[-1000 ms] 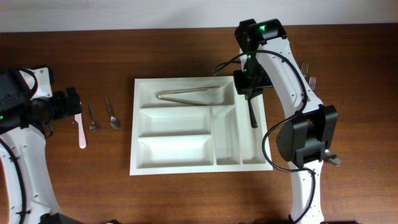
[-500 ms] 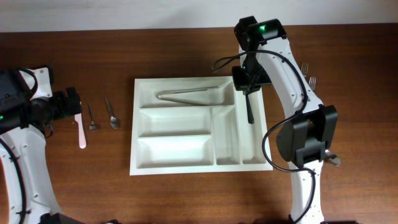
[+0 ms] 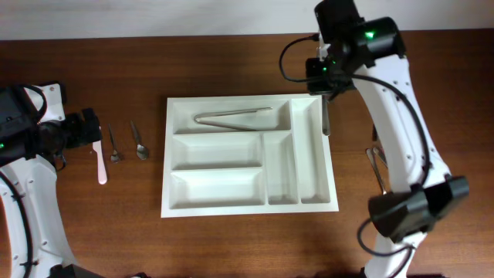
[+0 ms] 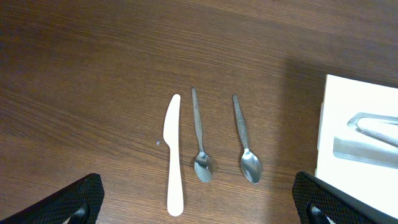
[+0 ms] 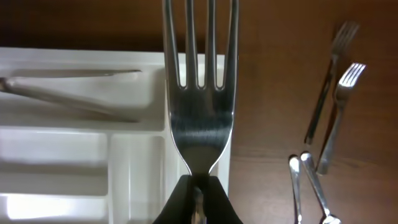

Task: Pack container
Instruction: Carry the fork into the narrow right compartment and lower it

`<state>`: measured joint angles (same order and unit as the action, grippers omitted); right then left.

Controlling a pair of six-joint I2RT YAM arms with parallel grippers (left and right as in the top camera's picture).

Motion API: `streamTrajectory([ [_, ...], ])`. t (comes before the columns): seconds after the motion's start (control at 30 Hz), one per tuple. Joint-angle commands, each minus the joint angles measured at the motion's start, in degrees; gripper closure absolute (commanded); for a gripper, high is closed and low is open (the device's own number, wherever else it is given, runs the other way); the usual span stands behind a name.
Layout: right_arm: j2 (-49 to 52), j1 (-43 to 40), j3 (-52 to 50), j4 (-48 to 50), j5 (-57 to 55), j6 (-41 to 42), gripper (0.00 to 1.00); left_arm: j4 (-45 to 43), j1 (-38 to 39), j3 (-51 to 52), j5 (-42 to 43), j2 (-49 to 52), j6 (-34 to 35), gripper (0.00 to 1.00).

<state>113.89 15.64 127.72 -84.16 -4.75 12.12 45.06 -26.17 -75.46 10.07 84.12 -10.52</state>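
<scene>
Dark wooden table (image 3: 231, 247) under white container (image 3: 216, 189), right tool (image 5: 198, 186) clamped on fork (image 5: 200, 118), left tool (image 4: 199, 208) apart.

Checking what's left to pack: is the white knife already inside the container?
No, the white knife lies on the wooden table beside two spoons, outside the container.

The right arm (image 3: 397, 123) rises tall and stretches toward the far side, wrist turned downward. The right gripper (image 5: 198, 194) has its fingers pinched tight on the handle of a fork (image 5: 199, 118). The left arm (image 3: 23, 177) sits folded low at its own side, and the left gripper (image 4: 198, 199) has its dark fingers (image 4: 81, 198) spread wide apart.
</scene>
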Motion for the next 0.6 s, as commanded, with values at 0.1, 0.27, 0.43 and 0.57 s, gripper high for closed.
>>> streamTrajectory([
  [0.1,-9.6,0.1,-20.2,9.3,-2.4,1.1,0.96,0.0,-0.2,-1.0,0.0,-0.4,-0.7,0.01],
  [0.27,-14.0,0.1,-29.7,12.7,-1.7,1.1,0.96,0.0,-0.2,-1.0,0.0,-0.4,-0.7,0.01],
  [0.43,-13.6,0.1,-36.6,17.2,2.4,1.1,0.96,0.0,-0.2,-1.0,0.0,-0.4,-0.7,0.01],
  [0.57,-12.6,0.1,-41.9,22.6,3.8,1.1,0.96,0.0,-0.2,-1.0,0.0,-0.4,-0.7,0.01],
])
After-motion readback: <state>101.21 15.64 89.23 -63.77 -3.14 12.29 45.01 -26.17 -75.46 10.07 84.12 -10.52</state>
